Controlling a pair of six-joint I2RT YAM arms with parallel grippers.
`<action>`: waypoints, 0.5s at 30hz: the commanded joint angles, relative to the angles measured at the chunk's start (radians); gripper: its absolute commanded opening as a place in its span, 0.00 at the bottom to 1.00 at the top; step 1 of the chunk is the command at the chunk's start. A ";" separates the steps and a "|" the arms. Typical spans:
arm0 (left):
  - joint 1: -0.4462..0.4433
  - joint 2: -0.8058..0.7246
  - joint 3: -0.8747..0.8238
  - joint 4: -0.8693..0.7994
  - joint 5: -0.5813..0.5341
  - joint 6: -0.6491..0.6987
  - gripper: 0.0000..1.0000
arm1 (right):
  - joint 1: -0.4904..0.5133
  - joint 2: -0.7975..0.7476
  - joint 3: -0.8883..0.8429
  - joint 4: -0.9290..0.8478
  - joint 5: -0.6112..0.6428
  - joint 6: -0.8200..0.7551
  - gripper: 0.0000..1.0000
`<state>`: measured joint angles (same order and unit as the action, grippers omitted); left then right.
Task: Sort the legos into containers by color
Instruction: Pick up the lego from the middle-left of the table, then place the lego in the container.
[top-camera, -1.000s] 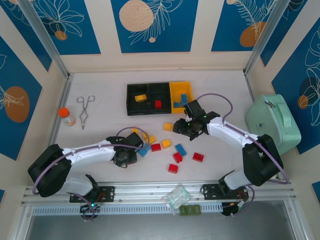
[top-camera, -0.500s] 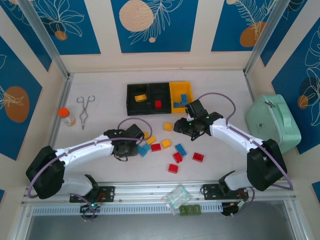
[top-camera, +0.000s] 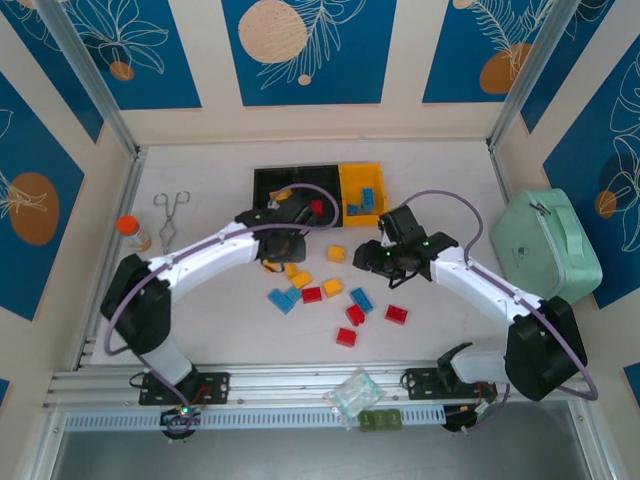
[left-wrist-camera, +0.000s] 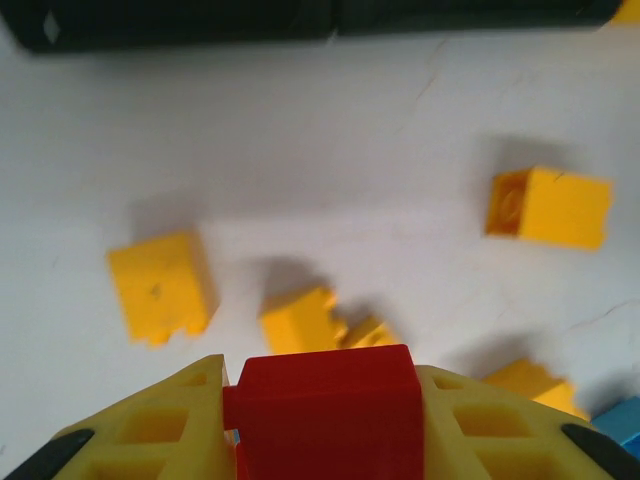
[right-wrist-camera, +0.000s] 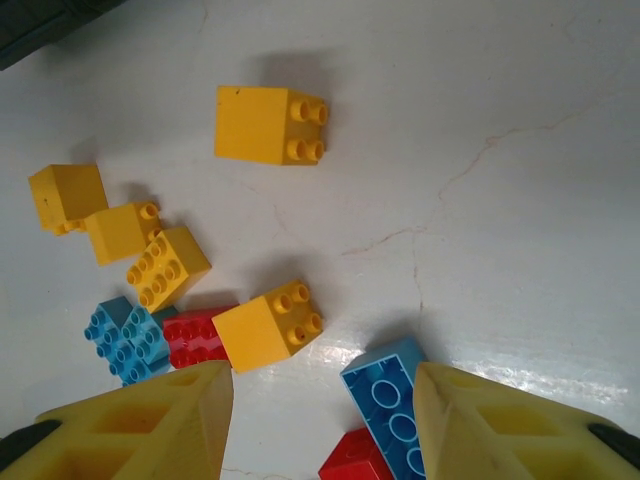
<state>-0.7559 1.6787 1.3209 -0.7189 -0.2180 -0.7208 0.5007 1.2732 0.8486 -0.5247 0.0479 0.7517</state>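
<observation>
legos (top-camera: 333, 287) in red, blue and yellow lie scattered on the white table (top-camera: 200, 300) between the two arms, in front of the joined bins. left gripper (left-wrist-camera: 318, 378) is clamped on a red brick (left-wrist-camera: 325, 425), held over the table close to the near side of the black bins (top-camera: 258, 180). right gripper (right-wrist-camera: 322, 385) hangs half open with nothing in it, above a blue brick (right-wrist-camera: 395, 400) and a yellow brick (right-wrist-camera: 268, 325). yellow bin (top-camera: 361, 169) has blue bricks (top-camera: 368, 197) inside.

arms (top-camera: 200, 255): white shells, fat black joints
cables (top-camera: 440, 193): pale purple, one ran along each arm
fingers (right-wrist-camera: 130, 425): yellow plastic, had hollow pockets, black outer ends
</observation>
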 joint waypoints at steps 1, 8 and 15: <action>0.021 0.100 0.142 -0.016 0.016 0.090 0.30 | -0.004 -0.040 -0.033 -0.029 -0.006 0.021 0.51; 0.052 0.333 0.432 -0.058 0.028 0.149 0.30 | -0.003 -0.100 -0.083 -0.041 0.007 0.048 0.51; 0.088 0.529 0.668 -0.094 0.072 0.163 0.30 | -0.003 -0.137 -0.098 -0.060 0.021 0.059 0.51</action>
<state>-0.6868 2.1559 1.9156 -0.7597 -0.1749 -0.5884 0.5007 1.1614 0.7650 -0.5552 0.0559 0.7940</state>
